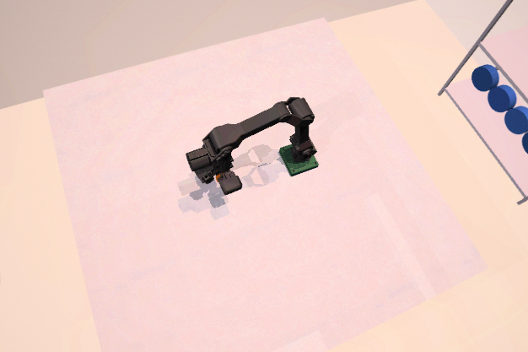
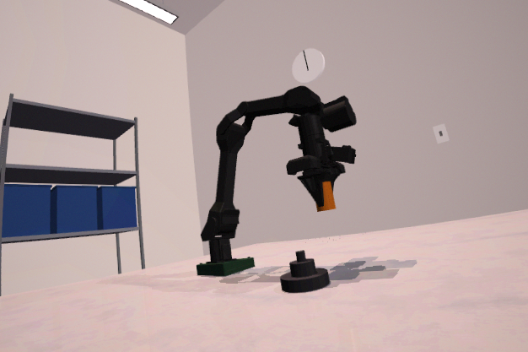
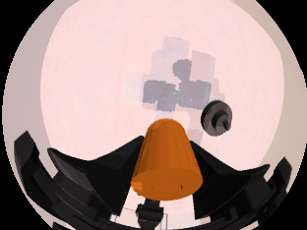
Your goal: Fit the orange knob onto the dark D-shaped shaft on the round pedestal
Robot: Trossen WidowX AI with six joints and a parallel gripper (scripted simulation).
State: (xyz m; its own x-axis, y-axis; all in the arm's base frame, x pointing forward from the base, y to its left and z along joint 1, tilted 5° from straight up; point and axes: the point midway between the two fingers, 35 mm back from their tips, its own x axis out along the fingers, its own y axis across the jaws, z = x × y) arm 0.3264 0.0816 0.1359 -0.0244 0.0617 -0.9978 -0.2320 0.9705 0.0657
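The orange knob (image 1: pixel 218 176) (image 2: pixel 327 197) (image 3: pixel 167 164) is held between the fingers of my gripper (image 2: pixel 325 202) (image 3: pixel 167 143), which is shut on it. The knob hangs high above the table, leaning slightly, with its wider end toward the camera in the wrist view. The dark round pedestal (image 2: pixel 305 281) (image 3: pixel 212 118) stands on the table, lower than the knob and to its left in the exterior view. Its thin upright shaft (image 2: pixel 300 256) (image 3: pixel 226 126) is bare. In the top view the arm hides the pedestal. The shaft's flat side cannot be made out.
The arm's green base plate (image 1: pixel 300 166) (image 2: pixel 225 267) sits on the pale pink table surface (image 1: pixel 239 271) (image 2: pixel 212 318). A grey shelf rack (image 1: pixel 483 36) (image 2: pixel 137 177) with blue containers (image 1: pixel 484 78) (image 2: pixel 74 209) stands beyond the table. The arm's shadow lies near the pedestal.
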